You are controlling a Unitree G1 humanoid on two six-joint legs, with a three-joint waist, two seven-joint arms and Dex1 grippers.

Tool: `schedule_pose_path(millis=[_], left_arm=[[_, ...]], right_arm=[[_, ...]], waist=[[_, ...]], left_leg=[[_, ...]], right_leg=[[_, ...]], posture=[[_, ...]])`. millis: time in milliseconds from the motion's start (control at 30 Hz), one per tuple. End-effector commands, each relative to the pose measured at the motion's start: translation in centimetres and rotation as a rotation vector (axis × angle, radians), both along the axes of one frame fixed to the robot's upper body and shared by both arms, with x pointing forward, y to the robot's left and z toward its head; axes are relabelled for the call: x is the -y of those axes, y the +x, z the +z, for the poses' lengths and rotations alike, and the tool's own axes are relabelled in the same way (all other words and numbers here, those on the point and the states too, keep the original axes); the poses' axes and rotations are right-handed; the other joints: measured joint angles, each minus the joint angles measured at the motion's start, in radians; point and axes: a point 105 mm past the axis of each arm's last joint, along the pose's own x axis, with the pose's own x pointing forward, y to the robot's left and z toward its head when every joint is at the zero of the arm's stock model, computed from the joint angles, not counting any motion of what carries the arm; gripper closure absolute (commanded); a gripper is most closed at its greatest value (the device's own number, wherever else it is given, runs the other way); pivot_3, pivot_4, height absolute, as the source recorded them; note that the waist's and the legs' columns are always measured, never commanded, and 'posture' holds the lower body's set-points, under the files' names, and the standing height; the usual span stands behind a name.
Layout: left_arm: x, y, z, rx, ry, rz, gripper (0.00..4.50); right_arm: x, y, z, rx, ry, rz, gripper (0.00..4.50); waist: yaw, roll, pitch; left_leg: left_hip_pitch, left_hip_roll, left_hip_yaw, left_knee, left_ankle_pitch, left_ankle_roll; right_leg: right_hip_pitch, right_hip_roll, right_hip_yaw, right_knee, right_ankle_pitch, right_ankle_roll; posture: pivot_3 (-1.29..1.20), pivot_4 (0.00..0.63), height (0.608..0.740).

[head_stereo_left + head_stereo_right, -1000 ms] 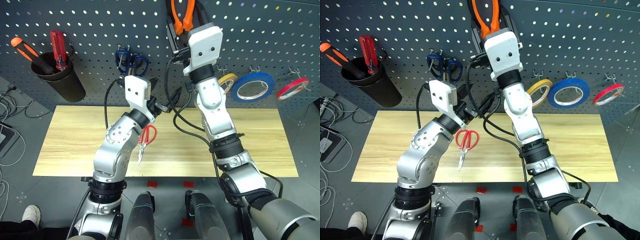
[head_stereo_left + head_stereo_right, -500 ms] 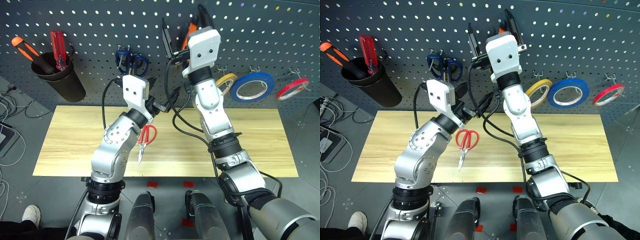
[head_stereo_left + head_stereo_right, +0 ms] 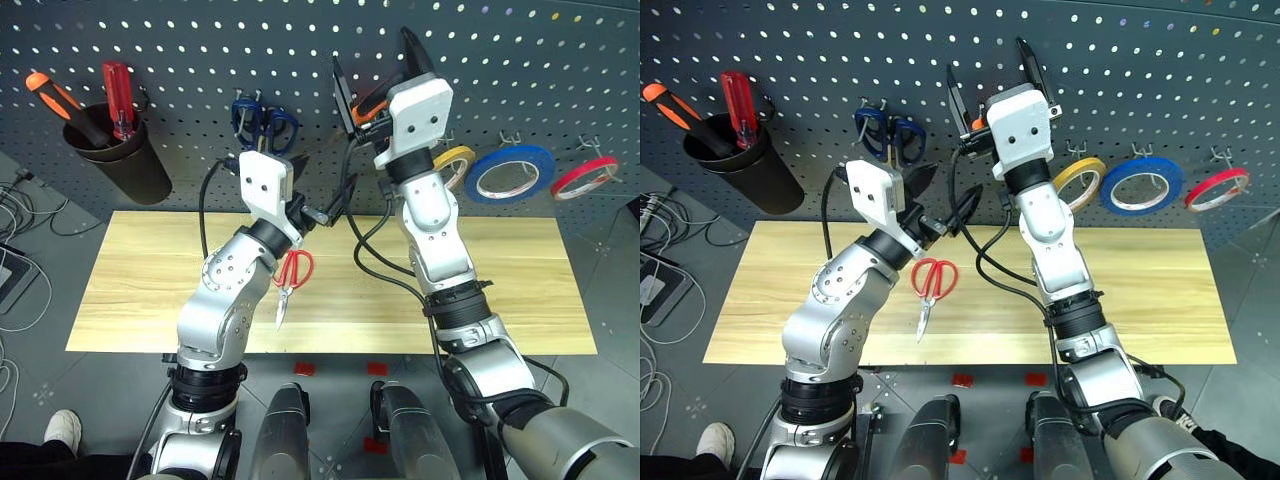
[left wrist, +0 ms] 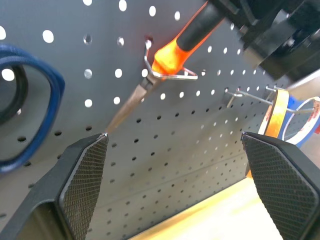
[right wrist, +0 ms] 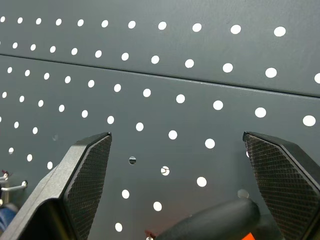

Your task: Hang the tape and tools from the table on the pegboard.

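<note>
Pliers point(image 4: 172, 55) and yellow tape point(image 3: 455, 158) hang on the pegboard point(image 3: 560, 80), red scissors point(image 3: 290, 275) lie on the table point(image 3: 150, 280) below it, unhung; left gripper point(image 3: 318, 196) and right gripper point(image 3: 990, 80) both spread, empty.

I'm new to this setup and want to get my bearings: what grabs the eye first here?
The right gripper is raised against the pegboard, jaws wide open around the orange-handled pliers, which hang on a hook. Red scissors lie on the table below the left gripper, also open. To the right on the board hang yellow tape, a blue roll and a red roll.
</note>
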Motion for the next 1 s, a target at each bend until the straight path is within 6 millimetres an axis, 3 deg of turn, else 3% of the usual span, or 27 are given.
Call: schedule_pose_path(millis=[33, 233, 367, 533, 767, 900, 1000], left_arm=[[-0.2, -1.3, 1.4, 0.060, -0.010, -0.012, 0.00], [-0.8, -1.9, 0.6, 0.028, 0.000, 0.002, 0.00], [-1.4, -2.5, -0.9, -0.025, 0.007, 0.022, 0.00], [-2.5, -3.0, -4.6, -0.149, 0.051, 0.090, 0.00], [-4.4, -2.6, -9.1, -0.282, 0.153, 0.251, 0.00], [-5.2, -2.3, -11.0, -0.338, 0.230, 0.338, 0.00], [-5.9, -1.9, -12.7, -0.389, 0.302, 0.410, 0.00]], right_arm=[[0.6, -1.6, 1.1, 0.044, 0.025, 0.045, 0.01], [2.5, -3.1, 1.3, 0.044, 0.005, 0.050, 0.01], [3.3, -4.5, -0.1, 0.002, -0.082, 0.067, 0.01], [4.4, -5.8, -5.1, -0.185, -0.270, 0.127, 0.01], [4.5, -9.5, -12.8, -0.459, -0.574, 0.366, 0.01], [4.8, -11.6, -15.8, -0.522, -0.699, 0.467, 0.01], [4.9, -12.0, -17.2, -0.555, -0.739, 0.498, 0.01]], waist=[[0.000, 0.000, 0.000], [0.001, 0.000, 0.000], [0.000, 0.000, 0.000], [0.000, 0.000, 0.000], [-0.001, 0.000, 0.000], [-0.003, -0.001, 0.000], [-0.004, -0.001, 0.001]], left_leg=[[0.000, 0.000, 0.000, 0.000, 0.000, 0.000], [0.000, 0.000, 0.000, 0.000, 0.000, 0.000], [0.000, 0.000, -0.001, 0.000, 0.000, 0.000], [0.001, 0.000, -0.001, 0.000, 0.000, 0.000], [0.005, -0.002, -0.003, 0.000, -0.002, 0.004], [0.005, -0.005, -0.003, 0.000, -0.003, 0.006], [0.006, -0.005, -0.003, 0.000, -0.003, 0.007]], right_leg=[[0.000, 0.000, 0.000, 0.000, 0.000, 0.000], [0.000, 0.000, 0.000, 0.000, 0.000, 0.000], [0.001, 0.000, 0.000, 0.000, 0.000, 0.000], [0.002, -0.001, 0.001, -0.001, 0.000, 0.000], [0.005, -0.001, 0.001, -0.003, 0.000, 0.000], [0.006, 0.000, 0.002, -0.003, 0.000, 0.000], [0.006, 0.000, 0.002, -0.003, 0.000, 0.000]], posture=[[0.19, 0.297, 0.740], [0.18, 0.301, 0.740], [0.17, 0.306, 0.740], [0.15, 0.317, 0.740], [0.11, 0.340, 0.740], [0.08, 0.369, 0.740], [0.07, 0.382, 0.740]])
